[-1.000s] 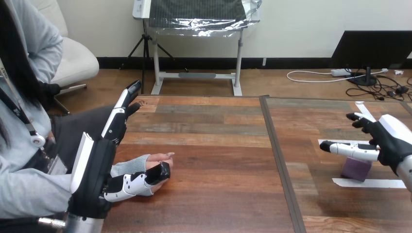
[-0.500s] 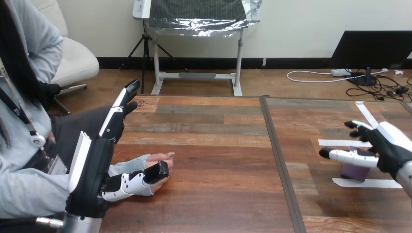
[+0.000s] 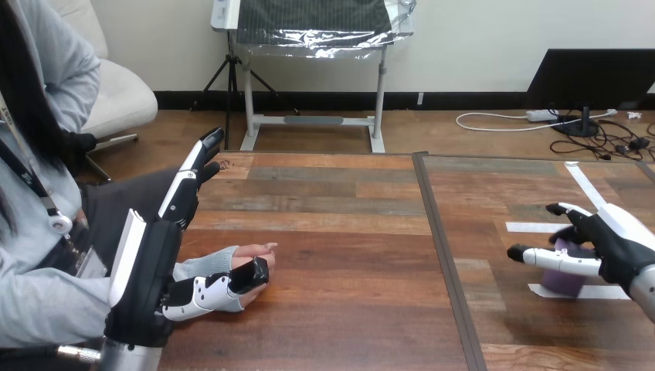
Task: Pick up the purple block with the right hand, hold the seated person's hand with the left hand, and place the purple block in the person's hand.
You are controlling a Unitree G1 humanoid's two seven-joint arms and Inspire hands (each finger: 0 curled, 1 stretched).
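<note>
1. Purple block (image 3: 562, 277): it sits at the right side of the wooden table (image 3: 347, 232), beside a white tape strip (image 3: 599, 292) and well apart from the person's hand (image 3: 251, 251).
2. Right hand (image 3: 614, 243): I have it spread wide round the block. The thumb (image 3: 552, 258) lies across the near face and the fingers (image 3: 562, 209) curl over the far side. I cannot tell whether the block's base is clear of the table.
3. Step in hand: the pick-up, as I judge it. The grasp is not yet formed; the carry is not yet begun.
4. Next move: it calls for a firm pinch, a straight lift clear of the tape, then a long carry leftward across the table.
5. Left hand (image 3: 147, 270): I hold it wide, its fingers (image 3: 189, 182) straight and pointing away from me. Its thumb is raised above the person's hand, not touching it or curled round it, so I judge the hold not yet made.
6. Person's hand: it rests on the table at the view's left, fingertips pointing right.
</note>
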